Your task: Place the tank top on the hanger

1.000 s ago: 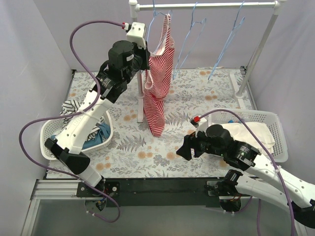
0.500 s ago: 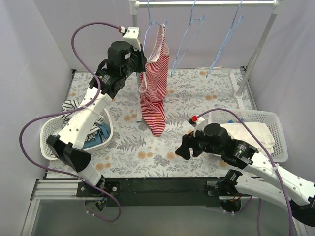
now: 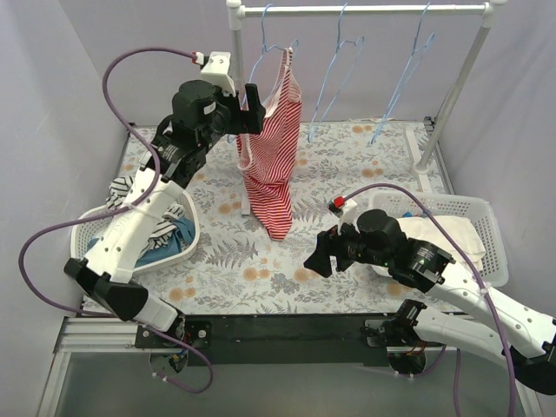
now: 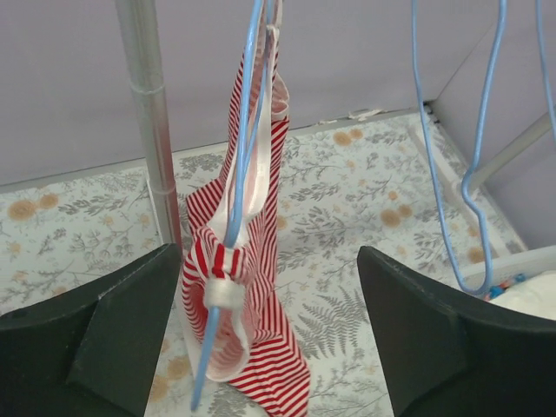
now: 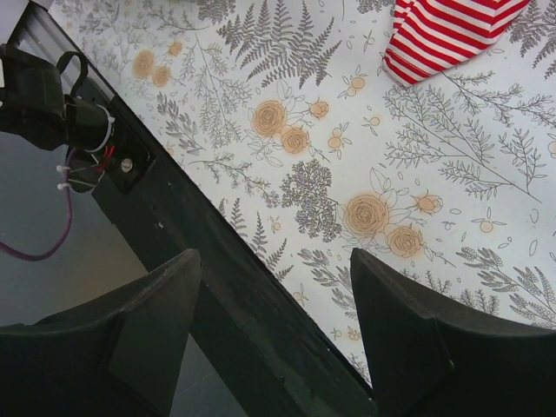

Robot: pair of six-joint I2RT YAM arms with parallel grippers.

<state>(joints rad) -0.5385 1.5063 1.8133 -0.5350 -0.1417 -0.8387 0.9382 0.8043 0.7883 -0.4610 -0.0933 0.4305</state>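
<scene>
The red-and-white striped tank top (image 3: 271, 161) hangs from the leftmost light-blue hanger (image 3: 263, 48) on the rail, its hem resting on the floral table. In the left wrist view one strap is bunched around the hanger's wire (image 4: 244, 148), with the tank top (image 4: 269, 356) drooping below it. My left gripper (image 3: 248, 97) is open just left of the strap and holds nothing; its jaws (image 4: 269, 261) stand wide on either side. My right gripper (image 3: 314, 261) hovers open and empty over the table's near edge (image 5: 274, 261). The tank top's hem (image 5: 452, 30) shows at the top of that view.
Two more blue hangers (image 3: 334, 61) (image 3: 404, 69) hang on the rail (image 3: 365, 9). The rack's left post (image 3: 240, 104) stands beside the tank top. A white basket (image 3: 91, 239) of clothes sits at left, and another basket (image 3: 491, 239) with cream cloth at right.
My left gripper has opened, let go of the tank top's strap and drawn back to the left. The tank top and hanger swung slightly left. The right arm crept left.
</scene>
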